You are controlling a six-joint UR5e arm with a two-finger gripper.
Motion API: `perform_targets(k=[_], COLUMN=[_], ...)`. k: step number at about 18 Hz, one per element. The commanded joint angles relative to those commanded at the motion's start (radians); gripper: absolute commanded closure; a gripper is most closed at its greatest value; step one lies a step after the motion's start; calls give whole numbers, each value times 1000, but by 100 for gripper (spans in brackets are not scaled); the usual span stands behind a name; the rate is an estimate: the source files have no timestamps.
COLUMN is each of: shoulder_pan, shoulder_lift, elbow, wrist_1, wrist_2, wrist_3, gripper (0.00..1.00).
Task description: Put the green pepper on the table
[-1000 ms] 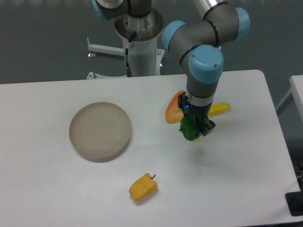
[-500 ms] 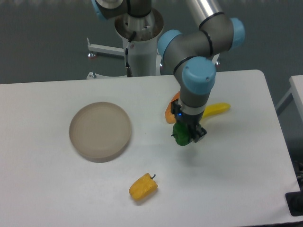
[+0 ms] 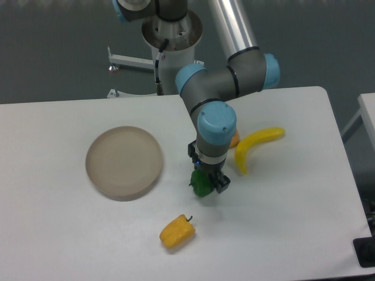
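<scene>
Gripper clamped on green pepper, pepper hanging directly below it, mid-worktop. Bare surface lies straight under; yellow pepper sits nearer the front edge, tan dish toward the left edge.

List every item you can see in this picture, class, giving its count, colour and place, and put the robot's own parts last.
green pepper: one, dark green, held in the end effector near the table's middle
yellow pepper: one, yellow, on the table in front of the green pepper
banana: one, yellow, lying on the table right of the arm
orange pepper: one, orange, mostly hidden behind the arm, beside the banana
round dish: one, tan, opaque, on the table's left part
table: one, white, rounded corners, under everything
arm: one, grey with light blue joints, reaching down from the back
end effector: one, black, closed on the green pepper
</scene>
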Motion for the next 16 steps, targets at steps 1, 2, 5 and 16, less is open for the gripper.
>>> perform_targets(k=[1, 2, 5, 16], shoulder_pan=[2, 3, 23, 117], shoulder_lift=[3, 8, 34, 109], elbow=[5, 6, 15, 101], wrist_1=[-2, -2, -6, -199], wrist_2=[0, 0, 0, 11], wrist_3=[0, 2, 11, 144], gripper=[0, 0, 0, 0])
